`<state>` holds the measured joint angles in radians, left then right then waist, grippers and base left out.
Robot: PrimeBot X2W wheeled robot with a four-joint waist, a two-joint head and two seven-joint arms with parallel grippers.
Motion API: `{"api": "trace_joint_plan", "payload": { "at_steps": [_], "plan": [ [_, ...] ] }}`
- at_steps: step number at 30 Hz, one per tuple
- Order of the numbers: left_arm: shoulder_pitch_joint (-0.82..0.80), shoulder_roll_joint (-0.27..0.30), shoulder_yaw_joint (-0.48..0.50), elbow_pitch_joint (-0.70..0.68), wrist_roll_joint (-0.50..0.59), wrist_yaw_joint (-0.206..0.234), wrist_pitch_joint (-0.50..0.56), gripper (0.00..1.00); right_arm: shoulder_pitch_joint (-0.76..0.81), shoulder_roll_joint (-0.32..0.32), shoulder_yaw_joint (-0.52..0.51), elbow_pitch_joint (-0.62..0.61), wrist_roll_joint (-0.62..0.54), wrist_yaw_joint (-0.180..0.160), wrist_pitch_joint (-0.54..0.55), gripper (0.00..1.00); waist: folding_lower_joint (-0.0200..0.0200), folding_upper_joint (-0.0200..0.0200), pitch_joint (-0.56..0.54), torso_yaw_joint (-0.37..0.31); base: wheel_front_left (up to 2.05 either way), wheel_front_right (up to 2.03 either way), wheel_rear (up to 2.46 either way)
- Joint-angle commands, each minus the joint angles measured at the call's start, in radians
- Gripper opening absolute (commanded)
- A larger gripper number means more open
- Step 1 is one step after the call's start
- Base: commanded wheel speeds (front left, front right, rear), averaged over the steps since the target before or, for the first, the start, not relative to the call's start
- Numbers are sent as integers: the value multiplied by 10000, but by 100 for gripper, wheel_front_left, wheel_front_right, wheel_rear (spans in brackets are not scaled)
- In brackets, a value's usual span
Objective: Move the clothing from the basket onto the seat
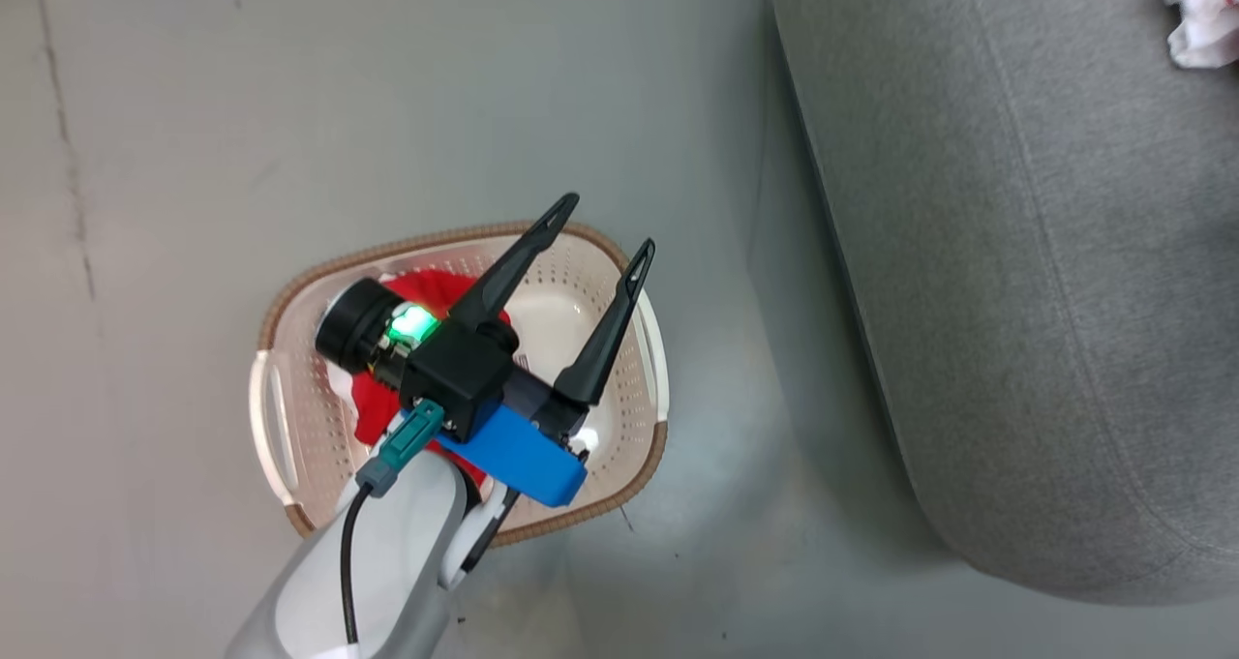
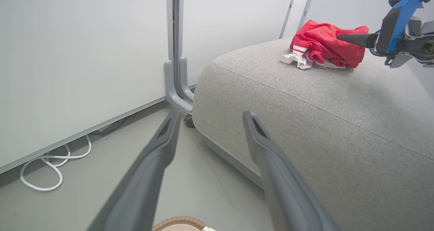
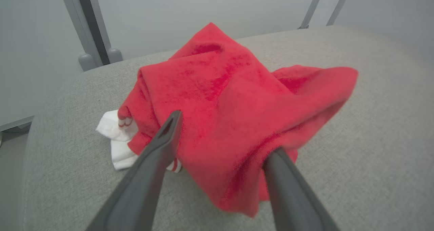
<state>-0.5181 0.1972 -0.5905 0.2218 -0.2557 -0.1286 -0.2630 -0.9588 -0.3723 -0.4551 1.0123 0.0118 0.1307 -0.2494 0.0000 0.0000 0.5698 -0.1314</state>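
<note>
The cream basket (image 1: 387, 246) with its brown rim stands on the floor, and one red garment (image 1: 436, 289) lies inside it, partly hidden under my left arm. My left gripper (image 1: 609, 222) hovers above the basket, open and empty; its fingers (image 2: 159, 149) point toward the grey seat (image 2: 305, 105). A second red garment (image 3: 230, 98) with a white piece (image 3: 117, 142) lies on the seat (image 3: 373, 139). My right gripper (image 3: 225, 132) stands open at that garment, whose cloth drapes over the right fingertip. From the left wrist, a right finger (image 2: 356, 39) touches this garment (image 2: 322, 44).
The seat (image 1: 1016, 253) fills the right side, with a white scrap of the garment (image 1: 1200, 20) at the top corner. A grey post (image 2: 176, 71) and white wall panels stand behind the sofa. A white cable (image 2: 40, 176) loops on the floor. Bare grey floor (image 1: 194, 156) surrounds the basket.
</note>
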Motion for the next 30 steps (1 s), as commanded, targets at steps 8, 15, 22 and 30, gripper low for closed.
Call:
{"api": "trace_joint_plan", "payload": {
  "at_steps": [8,15,22,30],
  "plan": [
    [1303,-453,641,388,-436,-20,-27,100,1936,312,576,-674,57,1,41,100,0,0,-2398,395,0,0,0],
    [2516,-728,1450,626,-504,-21,-27,100,4071,1149,1113,-2697,-179,1,91,100,0,0,-3727,741,0,0,0],
    [3396,-849,2358,980,-432,-21,-27,100,5995,2336,1628,-5174,-248,1,697,100,0,0,-4647,1161,0,0,0],
    [4025,-792,3520,1248,-245,-21,-27,100,7664,3048,2540,-7507,-522,1,1065,100,0,0,-5309,1580,0,0,0]
  ]
}}
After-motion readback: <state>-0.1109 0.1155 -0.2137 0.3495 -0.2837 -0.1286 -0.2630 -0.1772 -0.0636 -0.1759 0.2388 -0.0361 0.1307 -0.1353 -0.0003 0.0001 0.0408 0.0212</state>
